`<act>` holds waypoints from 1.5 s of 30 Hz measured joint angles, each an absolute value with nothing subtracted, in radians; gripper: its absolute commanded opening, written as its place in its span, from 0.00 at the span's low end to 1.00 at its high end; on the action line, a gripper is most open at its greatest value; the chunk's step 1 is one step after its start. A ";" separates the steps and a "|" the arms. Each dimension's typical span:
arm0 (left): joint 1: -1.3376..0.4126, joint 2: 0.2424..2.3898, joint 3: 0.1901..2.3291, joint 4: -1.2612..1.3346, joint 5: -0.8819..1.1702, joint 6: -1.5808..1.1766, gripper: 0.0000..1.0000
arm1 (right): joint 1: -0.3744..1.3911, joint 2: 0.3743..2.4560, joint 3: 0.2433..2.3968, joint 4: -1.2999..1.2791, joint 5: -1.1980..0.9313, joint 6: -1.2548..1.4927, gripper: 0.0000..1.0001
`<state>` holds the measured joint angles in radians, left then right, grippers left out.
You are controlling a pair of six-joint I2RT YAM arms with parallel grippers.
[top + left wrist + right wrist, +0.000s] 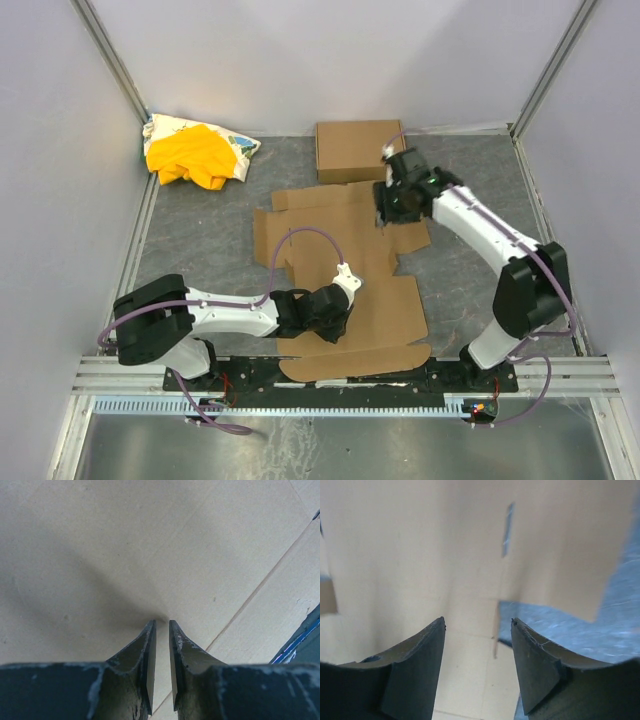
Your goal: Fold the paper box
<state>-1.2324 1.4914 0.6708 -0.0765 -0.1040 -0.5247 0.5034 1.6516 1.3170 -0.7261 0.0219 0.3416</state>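
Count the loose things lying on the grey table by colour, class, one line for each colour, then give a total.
Brown: 2 (flat unfolded brown cardboard paper box; closed shallow brown cardboard carton)
Yellow: 1 (crumpled yellow cloth bundle with a white printed part)
Total: 3

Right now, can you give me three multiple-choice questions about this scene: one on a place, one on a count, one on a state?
1. Where is the yellow cloth?
A. far left corner
B. near right corner
C. on the flat cardboard

2. How many brown cardboard things lie on the table?
A. one
B. two
C. four

3. How is the paper box?
A. spread flat
B. fully folded
C. torn in two

Answers:
1 A, it lies by the far left wall.
2 B, the flat sheet and a small carton behind it.
3 A, its panels and flaps lie open.
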 measured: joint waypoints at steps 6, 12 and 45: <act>-1.232 1.487 0.667 -0.077 -0.104 -0.526 0.24 | 0.252 1.656 1.498 -0.743 0.006 0.330 0.64; -1.232 1.480 0.664 -0.085 -0.105 -0.526 0.23 | 0.179 1.834 1.641 -0.757 -0.008 0.299 0.59; -1.233 1.489 0.680 -0.113 -0.108 -0.527 0.23 | 0.146 2.175 1.747 -0.770 -0.046 0.228 0.34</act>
<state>-1.2327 1.4895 0.6800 -0.1135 -0.1081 -0.5266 0.1455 2.1750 1.7473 -0.7700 -0.0463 0.2276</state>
